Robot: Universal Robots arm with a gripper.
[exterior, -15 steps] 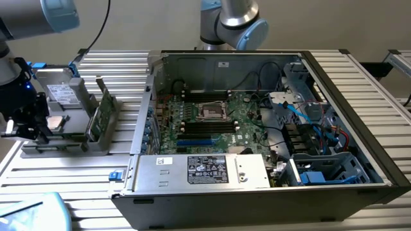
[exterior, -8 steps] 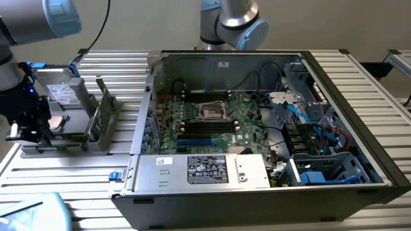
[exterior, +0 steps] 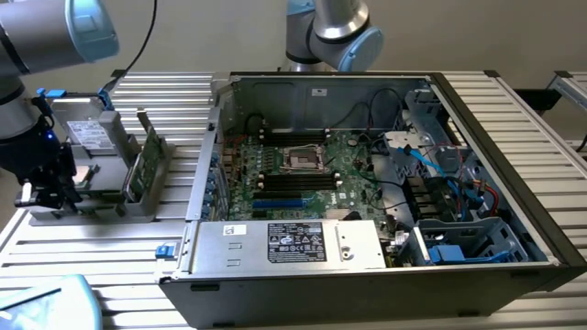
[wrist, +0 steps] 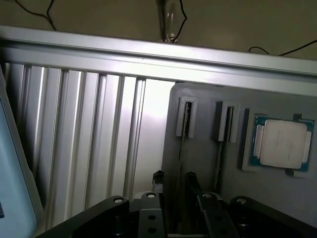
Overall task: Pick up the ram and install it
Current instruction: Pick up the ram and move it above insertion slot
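Jaws spread, gripping nothing, low by grey holder [exterior: 92, 210]. Ram [exterior: 147, 161] stands upright in holder slot, outside the PC case [exterior: 367, 275]. Best approach prob.: centre over stick, square to it, pinch flat faces, lift straight.

open PC case [exterior: 367, 297] on slatted table [exterior: 101, 265] | power supply [exterior: 293, 244] inside | processor chip [wrist: 280, 144] in grey tray [wrist: 208, 163]

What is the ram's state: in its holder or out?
In. The ram stands upright on edge in a slot of the grey holder, outside the case.
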